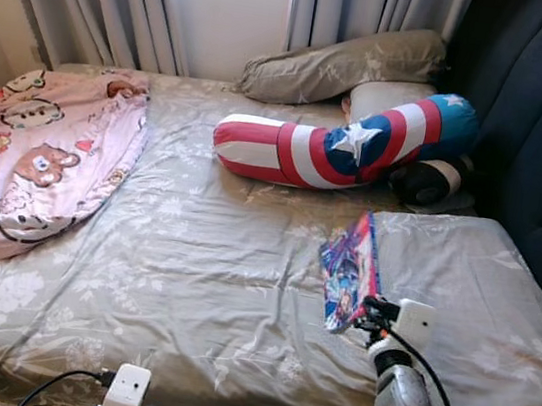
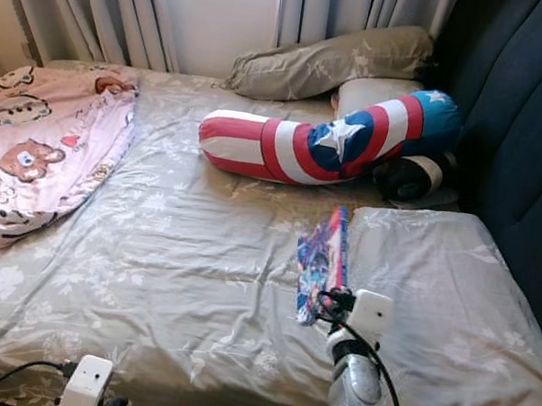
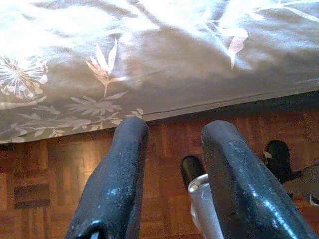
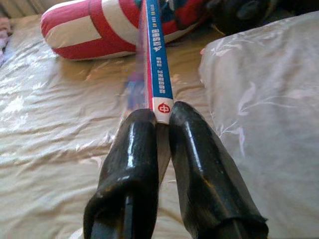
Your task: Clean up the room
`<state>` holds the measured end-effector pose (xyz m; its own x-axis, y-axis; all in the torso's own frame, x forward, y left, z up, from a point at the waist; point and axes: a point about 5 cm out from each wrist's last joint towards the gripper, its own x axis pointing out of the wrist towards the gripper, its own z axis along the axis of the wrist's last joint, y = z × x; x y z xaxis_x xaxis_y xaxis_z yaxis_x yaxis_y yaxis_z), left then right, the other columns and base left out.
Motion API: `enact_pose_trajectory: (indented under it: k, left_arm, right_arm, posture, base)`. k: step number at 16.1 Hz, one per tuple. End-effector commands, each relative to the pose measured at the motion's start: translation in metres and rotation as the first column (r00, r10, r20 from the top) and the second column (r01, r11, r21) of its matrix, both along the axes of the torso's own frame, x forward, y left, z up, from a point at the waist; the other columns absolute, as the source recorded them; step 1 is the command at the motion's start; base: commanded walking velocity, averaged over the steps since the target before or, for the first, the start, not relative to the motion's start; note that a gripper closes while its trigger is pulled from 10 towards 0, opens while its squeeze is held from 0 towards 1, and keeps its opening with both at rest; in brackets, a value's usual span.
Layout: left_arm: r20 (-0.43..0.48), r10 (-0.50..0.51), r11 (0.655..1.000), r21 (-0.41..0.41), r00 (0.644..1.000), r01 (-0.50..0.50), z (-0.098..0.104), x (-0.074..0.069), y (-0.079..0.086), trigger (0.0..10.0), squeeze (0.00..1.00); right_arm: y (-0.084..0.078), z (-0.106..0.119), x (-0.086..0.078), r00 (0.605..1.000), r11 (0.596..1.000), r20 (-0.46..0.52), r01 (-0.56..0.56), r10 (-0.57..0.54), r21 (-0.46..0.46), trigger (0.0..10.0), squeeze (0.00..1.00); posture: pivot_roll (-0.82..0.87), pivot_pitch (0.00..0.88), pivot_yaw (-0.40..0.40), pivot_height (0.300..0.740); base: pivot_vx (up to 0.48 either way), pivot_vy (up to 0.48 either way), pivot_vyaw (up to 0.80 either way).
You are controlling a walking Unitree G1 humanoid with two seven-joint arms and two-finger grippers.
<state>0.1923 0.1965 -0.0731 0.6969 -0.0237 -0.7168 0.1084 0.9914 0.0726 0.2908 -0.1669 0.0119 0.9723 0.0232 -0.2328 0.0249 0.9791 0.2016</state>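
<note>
Bed (image 1: 190, 273), right tool (image 4: 160, 124) pinching book's spine (image 4: 158, 74)

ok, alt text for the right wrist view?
The right tool is shut on the bottom edge of a thin colourful book, held upright over the grey floral bedsheet. Beyond lie a red, white and blue bolster pillow and a grey pillow.

dark object (image 1: 425, 181) half hidden behind striped bolster (image 1: 339, 147); blanket (image 1: 25, 153) cut off.
</note>
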Motion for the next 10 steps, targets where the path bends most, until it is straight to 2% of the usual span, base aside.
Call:
enact_pose_trajectory:
  k: [1, 2, 5, 10]
  left_arm:
    - [-0.019, 0.008, 1.0, -0.003, 1.0, -0.008, -0.0009, -0.0007, 0.001, 10.0, 0.0]
    - [-0.016, 0.012, 1.0, -0.004, 1.0, -0.012, -0.0004, 0.0003, 0.0012, 10.0, 0.0]
    - [-0.014, 0.006, 1.0, -0.002, 1.0, -0.006, 0.0001, 0.0012, 0.0012, 10.0, 0.0]
    - [-0.021, 0.006, 1.0, -0.007, 1.0, -0.006, -0.0007, 0.0002, 0.0004, 10.0, 0.0]
  right_arm:
    - [0.0006, 0.0089, 0.0055, 0.998, 0.999, 0.052, -0.019, 0.021, -0.034, 10.0, 0.0]
    - [0.0017, 0.0085, 0.005, 0.998, 0.999, 0.05, -0.031, 0.034, -0.044, 10.0, 0.0]
    - [0.0088, 0.0095, 0.0043, 0.993, 0.994, 0.067, -0.09, 0.094, -0.059, 10.0, 0.0]
    - [0.005, 0.0095, 0.0051, 0.996, 0.997, 0.06, -0.067, 0.07, -0.05, 10.0, 0.0]
  posture:
    - [0.01, 0.0, 0.013, 0.74]
    - [0.01, 0.0, 0.013, 0.74]
    - [0.01, 0.0, 0.013, 0.74]
    - [0.01, 0.0, 0.011, 0.74]
  base:
    - [0.0, 0.0, 0.0]
    - [0.0, 0.0, 0.0]
    - [0.0, 0.0, 0.8]
    - [0.0, 0.0, 0.0]
